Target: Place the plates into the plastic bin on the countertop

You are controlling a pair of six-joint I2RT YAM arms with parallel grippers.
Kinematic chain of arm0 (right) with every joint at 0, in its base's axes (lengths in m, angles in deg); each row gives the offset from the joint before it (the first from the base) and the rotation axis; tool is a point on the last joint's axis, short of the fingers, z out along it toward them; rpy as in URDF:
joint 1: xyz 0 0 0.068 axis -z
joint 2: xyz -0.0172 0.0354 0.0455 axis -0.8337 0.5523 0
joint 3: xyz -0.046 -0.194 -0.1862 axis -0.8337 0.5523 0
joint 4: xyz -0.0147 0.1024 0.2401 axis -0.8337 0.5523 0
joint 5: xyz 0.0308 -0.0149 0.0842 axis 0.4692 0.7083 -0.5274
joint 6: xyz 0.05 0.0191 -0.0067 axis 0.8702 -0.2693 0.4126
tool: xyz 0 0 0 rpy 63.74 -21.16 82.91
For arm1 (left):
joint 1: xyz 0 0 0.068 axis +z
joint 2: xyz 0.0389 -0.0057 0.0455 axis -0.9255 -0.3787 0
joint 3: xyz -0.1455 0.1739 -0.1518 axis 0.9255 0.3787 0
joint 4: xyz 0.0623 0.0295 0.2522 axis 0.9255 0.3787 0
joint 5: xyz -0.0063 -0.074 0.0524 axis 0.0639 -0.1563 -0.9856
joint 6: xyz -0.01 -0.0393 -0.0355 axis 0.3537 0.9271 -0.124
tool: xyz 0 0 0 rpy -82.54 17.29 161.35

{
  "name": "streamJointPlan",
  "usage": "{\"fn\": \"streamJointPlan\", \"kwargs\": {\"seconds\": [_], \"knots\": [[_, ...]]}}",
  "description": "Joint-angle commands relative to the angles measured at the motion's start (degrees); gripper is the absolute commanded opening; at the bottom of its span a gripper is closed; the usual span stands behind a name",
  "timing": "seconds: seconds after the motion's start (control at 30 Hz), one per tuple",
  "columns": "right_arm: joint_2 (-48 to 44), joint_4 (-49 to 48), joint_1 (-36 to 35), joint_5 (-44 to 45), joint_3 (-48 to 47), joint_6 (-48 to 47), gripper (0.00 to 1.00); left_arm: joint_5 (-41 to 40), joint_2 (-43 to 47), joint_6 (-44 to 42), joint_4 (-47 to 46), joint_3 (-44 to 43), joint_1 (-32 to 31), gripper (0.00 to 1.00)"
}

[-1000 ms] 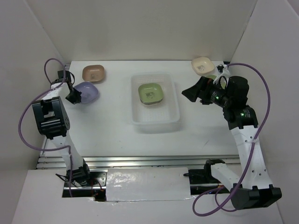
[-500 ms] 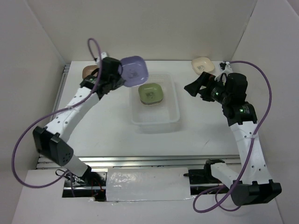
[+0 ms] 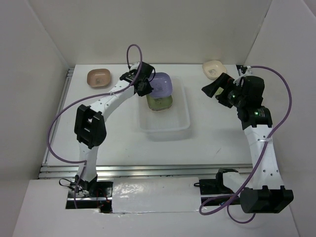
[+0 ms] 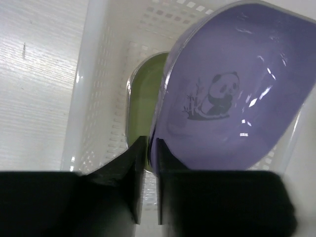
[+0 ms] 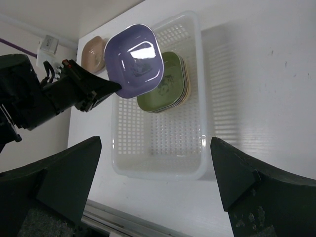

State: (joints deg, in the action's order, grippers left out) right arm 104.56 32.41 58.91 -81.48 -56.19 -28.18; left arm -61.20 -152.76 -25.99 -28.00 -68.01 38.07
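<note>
The table is white and flat, with a metal rail along its near edge. A see-through tub sits in the middle, closer to the far edge. A brown plate lies by the far left corner. A cream plate lies by the far right corner. Both are well apart from the tub.

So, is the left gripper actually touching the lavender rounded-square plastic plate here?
Touching. The left wrist view shows the left gripper with its jaws starting to open around the rim of the lavender rounded-square plastic plate.
</note>
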Motion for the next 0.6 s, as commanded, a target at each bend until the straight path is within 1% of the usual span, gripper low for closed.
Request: {"fn": "streamJointPlan", "kwargs": {"seconds": [0.0,0.03,0.1,0.13,0.17,0.2,0.23,0.27,0.33,0.37,0.4,0.43,0.47,0.53,0.57], "knots": [[0.2,-1.1,0.8,-0.2,0.0,-0.7,1.0,1.7,1.3,2.8,-1.6,-2.2,0.6,0.28],[0.3,-1.1,1.1,-0.4,-0.1,-0.7,1.0,2.1,2.2,2.4,-2.8,-0.9,0.4,0.53],[0.4,-1.0,1.4,-0.6,-0.3,-0.8,1.0,1.3,6.3,2.3,-5.2,2.6,-0.6,0.72],[0.6,-1.3,1.4,-0.9,-0.4,-0.8,1.0,0.5,7.9,2.0,-5.8,4.1,-1.0,0.9],[0.8,-1.4,1.5,-1.2,-0.4,-0.8,1.0,0.1,11.2,1.6,-6.4,4.4,-1.4,0.97],[1.0,-1.4,1.5,-1.3,-0.6,-0.8,1.0,-0.5,13.0,0.6,-6.3,4.5,-1.6,0.99],[1.3,-1.5,1.5,-1.5,-0.7,-0.8,1.0,-2.1,16.1,-0.8,-6.0,4.2,-1.4,0.99],[1.3,-1.6,1.5,-1.5,-0.7,-0.8,1.0,-3.0,17.4,-0.8,-6.0,3.7,-1.4,0.99],[1.6,-1.9,1.5,-2.1,-0.6,-0.6,1.0,-7.0,20.4,-2.9,-3.2,1.9,0.4,0.99],[1.6,-2.1,1.5,-2.3,-0.4,-0.6,1.0,-7.6,21.2,-3.6,-2.7,2.1,2.0,0.99],[1.7,-2.5,1.5,-2.9,0.0,-0.6,1.0,-7.2,21.9,-5.6,-3.1,2.6,5.8,0.99],[1.6,-3.0,1.6,-3.2,0.3,-0.6,1.0,-6.3,22.2,-6.4,-3.2,3.9,8.2,0.99],[1.7,-3.4,1.5,-3.6,0.7,-0.6,1.0,-4.1,22.0,-9.1,-3.9,4.7,12.7,0.99],[1.9,-4.6,1.4,-4.9,1.6,-0.6,1.0,-3.1,20.4,-11.8,-8.7,7.9,16.5,0.99],[2.3,-5.0,1.4,-5.6,1.8,-0.5,1.0,-0.5,19.3,-15.1,-10.2,8.5,20.1,0.99]]}}
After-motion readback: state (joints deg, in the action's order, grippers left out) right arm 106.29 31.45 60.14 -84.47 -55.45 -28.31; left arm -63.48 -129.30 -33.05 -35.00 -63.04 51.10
